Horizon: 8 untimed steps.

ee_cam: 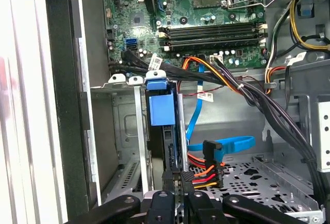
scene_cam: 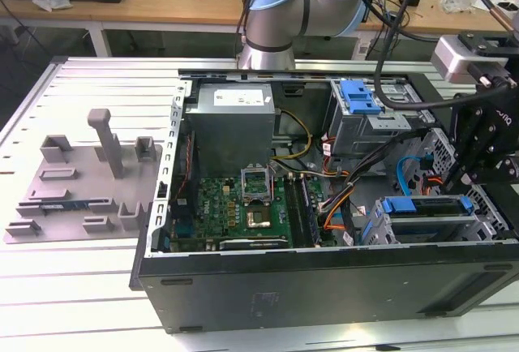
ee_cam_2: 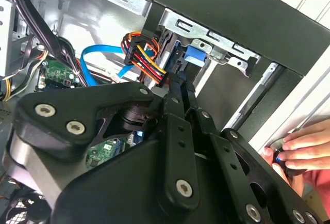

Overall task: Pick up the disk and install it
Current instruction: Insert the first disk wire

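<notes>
The disk (scene_cam: 426, 204) sits on edge in the drive cage (scene_cam: 422, 230) at the case's front corner, on the exterior view's right. Its bright blue bracket (ee_cam: 161, 108) faces the motherboard, and it also shows between the cage rails (ee_cam_2: 195, 54). My gripper (ee_cam: 175, 185) is at the disk's other end, with its black fingers (ee_cam_2: 172, 92) pressed close on the thin edge. In the exterior view the gripper (scene_cam: 480, 180) hangs over the cage's right end.
Orange-red power wires (ee_cam: 203, 172) and a blue flat cable (ee_cam: 227, 144) lie right beside the disk. A grey metal box (scene_cam: 231, 121), the motherboard (scene_cam: 243, 198) and a second blue bracket (scene_cam: 361, 96) fill the case. A person's hand (ee_cam_2: 296, 152) rests outside the case wall. A grey fixture plate (scene_cam: 73, 182) lies to the left.
</notes>
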### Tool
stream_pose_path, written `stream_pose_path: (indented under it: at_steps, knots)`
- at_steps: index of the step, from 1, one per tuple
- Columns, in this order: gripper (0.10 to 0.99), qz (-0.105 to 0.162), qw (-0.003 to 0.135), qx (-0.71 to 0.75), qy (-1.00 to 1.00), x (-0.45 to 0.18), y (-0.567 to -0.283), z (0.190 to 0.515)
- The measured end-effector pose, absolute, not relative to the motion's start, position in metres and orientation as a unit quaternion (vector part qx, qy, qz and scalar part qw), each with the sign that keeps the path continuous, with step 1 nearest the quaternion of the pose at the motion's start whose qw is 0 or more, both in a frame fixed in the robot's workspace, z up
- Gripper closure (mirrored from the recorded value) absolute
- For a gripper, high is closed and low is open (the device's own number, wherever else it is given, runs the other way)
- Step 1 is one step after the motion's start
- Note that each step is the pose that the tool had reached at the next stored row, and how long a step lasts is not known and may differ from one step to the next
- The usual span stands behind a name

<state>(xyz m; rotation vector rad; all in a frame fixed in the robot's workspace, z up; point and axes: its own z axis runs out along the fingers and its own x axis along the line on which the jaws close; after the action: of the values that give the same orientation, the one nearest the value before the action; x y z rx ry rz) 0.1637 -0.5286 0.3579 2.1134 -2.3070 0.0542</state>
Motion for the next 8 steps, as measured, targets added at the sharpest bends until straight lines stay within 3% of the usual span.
stream_pose_path:
  at_steps: [8]
  knots:
    - [0.922, 0.013, 0.002, 0.689, -0.725, 0.1637, -0.5286, 0.3570]
